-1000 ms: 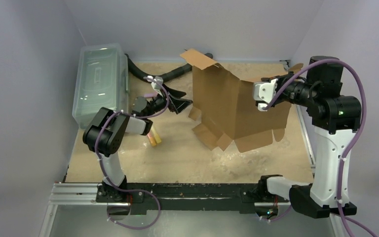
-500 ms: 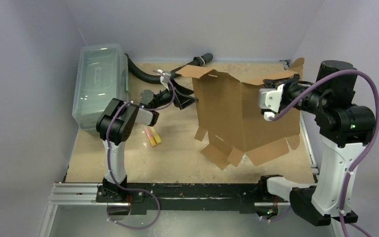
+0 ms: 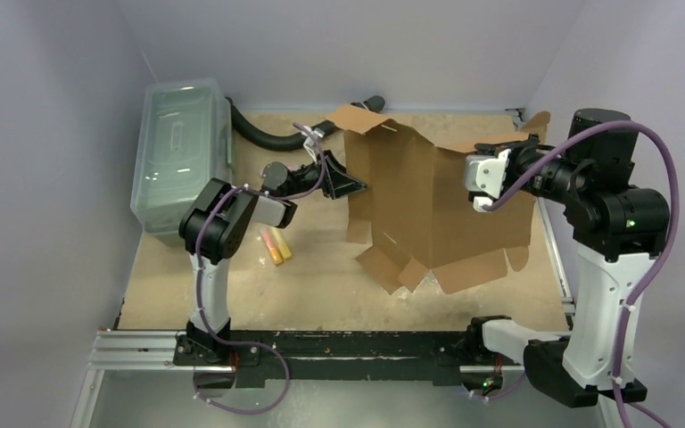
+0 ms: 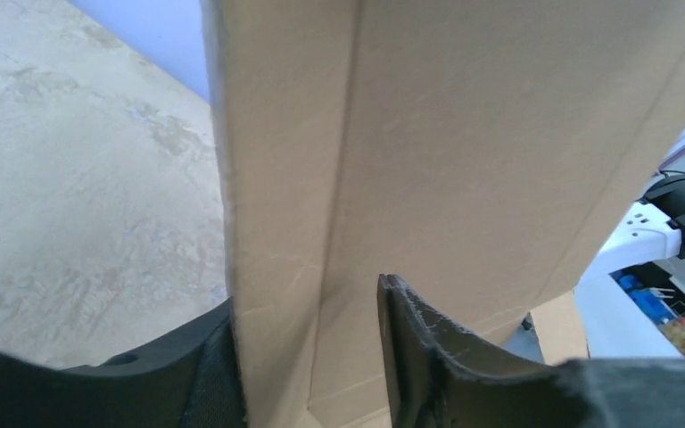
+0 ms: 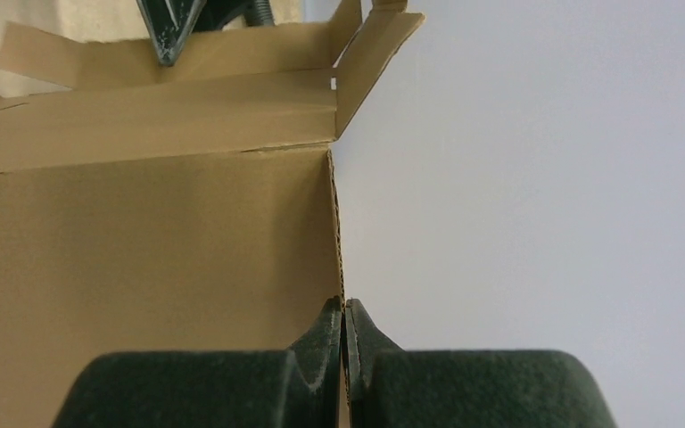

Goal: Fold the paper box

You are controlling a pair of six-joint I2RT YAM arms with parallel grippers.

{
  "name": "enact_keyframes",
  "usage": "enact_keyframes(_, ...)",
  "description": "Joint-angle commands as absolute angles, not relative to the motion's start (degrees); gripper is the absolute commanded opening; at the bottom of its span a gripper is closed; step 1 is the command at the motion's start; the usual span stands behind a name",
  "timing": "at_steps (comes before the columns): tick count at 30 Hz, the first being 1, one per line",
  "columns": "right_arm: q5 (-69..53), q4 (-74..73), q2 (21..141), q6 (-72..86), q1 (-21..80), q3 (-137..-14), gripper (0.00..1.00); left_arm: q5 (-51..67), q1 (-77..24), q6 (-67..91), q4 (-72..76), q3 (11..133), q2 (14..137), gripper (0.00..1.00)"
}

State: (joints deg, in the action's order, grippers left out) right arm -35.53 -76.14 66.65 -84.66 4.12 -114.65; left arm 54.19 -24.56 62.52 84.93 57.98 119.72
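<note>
The paper box [image 3: 437,201] is a brown corrugated cardboard sheet with flaps, held upright above the table between both arms. My right gripper [image 3: 474,178] is shut on its right edge; in the right wrist view the fingertips [image 5: 343,308] pinch the corrugated edge of the box [image 5: 143,250]. My left gripper [image 3: 348,185] is at the box's left edge. In the left wrist view its jaws [image 4: 308,330] stand open astride a folded cardboard flap [image 4: 276,178]. The left finger lies against the flap, and there is a gap to the right finger.
A clear plastic lidded bin [image 3: 178,152] stands at the back left. A black hose [image 3: 259,134] lies behind the left arm. Yellow and pink sticks [image 3: 275,247] lie on the sandy table [image 3: 321,285]. Walls close in on the left, back and right.
My left gripper has moved right, up to the box's left edge and around its flap. The right arm has shifted and swung the held box slightly.
</note>
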Motion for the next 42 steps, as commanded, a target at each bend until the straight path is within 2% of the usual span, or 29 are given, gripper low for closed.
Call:
enact_keyframes(1, -31.29, -69.70, 65.77, -80.85, 4.16, -112.37, 0.01, 56.04, -24.65, 66.02, 102.00, 58.88, 114.29, 0.37)
enact_keyframes(4, -27.88, -67.13, 65.29, -78.78, 4.15, -109.49, 0.01, 56.09, -23.87, 66.16, 101.95, 56.95, 111.94, 0.17)
enact_keyframes(5, -27.13, -66.43, 65.18, -78.04, 4.16, -108.46, 0.01, 55.67, -23.37, 65.88, 101.95, 56.07, 111.18, 0.07)
enact_keyframes(7, -25.29, -65.10, 64.97, -76.54, 4.21, -106.20, 0.01, 54.73, -22.44, 65.37, 101.88, 54.39, 109.22, 0.00)
enact_keyframes(9, -23.61, -63.13, 64.63, -74.86, 4.13, -102.96, 0.07, 53.39, -21.65, 64.20, 100.88, 52.12, 106.85, 0.00)
enact_keyframes(11, -22.53, -60.86, 64.43, -72.90, 4.18, -99.64, 0.14, 51.67, -21.29, 58.66, 93.26, 50.00, 102.61, 0.00)
enact_keyframes(14, -22.17, -57.21, 64.74, -69.49, 4.23, -94.89, 0.21, 46.74, -21.34, 41.71, 69.23, 47.81, 92.79, 0.00)
enact_keyframes(17, -24.35, -52.51, 65.72, -65.30, 4.14, -91.30, 0.21, 38.95, -21.71, 20.07, 39.07, 50.55, 83.21, 0.00)
enact_keyframes(20, -25.39, -49.33, 67.18, -61.27, 4.10, -88.75, 0.23, 30.31, -22.17, 4.69, 17.62, 54.87, 77.00, 0.00)
enact_keyframes(21, -26.03, -48.27, 67.49, -59.80, 4.11, -88.04, 0.25, 27.27, -22.42, -0.36, 12.27, 56.58, 75.52, 0.00)
enact_keyframes(23, -28.61, -47.08, 67.75, -57.33, 3.67, -87.05, 0.36, 21.92, -23.06, -6.84, 4.42, 59.50, 73.02, 0.00)
enact_keyframes(26, -34.35, -44.86, 67.62, -53.90, 1.19, -85.52, 0.68, 15.22, -24.55, -13.97, -4.51, 63.99, 70.11, 0.00)
enact_keyframes(27, -36.41, -44.07, 67.53, -52.89, 0.32, -84.92, 0.76, 13.40, -24.96, -15.67, -6.56, 65.52, 69.32, 0.00)
enact_keyframes(28, -38.77, -43.22, 67.29, -51.90, -2.06, -84.22, 0.81, 11.44, -25.37, -17.27, -9.18, 67.08, 68.69, 0.00)
enact_keyframes(33, -51.42, -40.76, 66.76, -49.66, -10.96, -80.61, 0.88, 4.91, -25.83, -22.38, -16.18, 74.77, 65.48, 0.00)
enact_keyframes(38, -54.39, -34.55, 65.93, -46.53, -13.40, -75.73, 0.90, 1.76, -26.10, -24.10, -20.16, 79.26, 63.90, 0.00)
enact_keyframes(42, -57.67, -22.58, 66.43, -35.95, -16.80, -70.13, 0.92, 1.14, -26.36, -23.81, -20.29, 79.53, 62.34, 0.00)
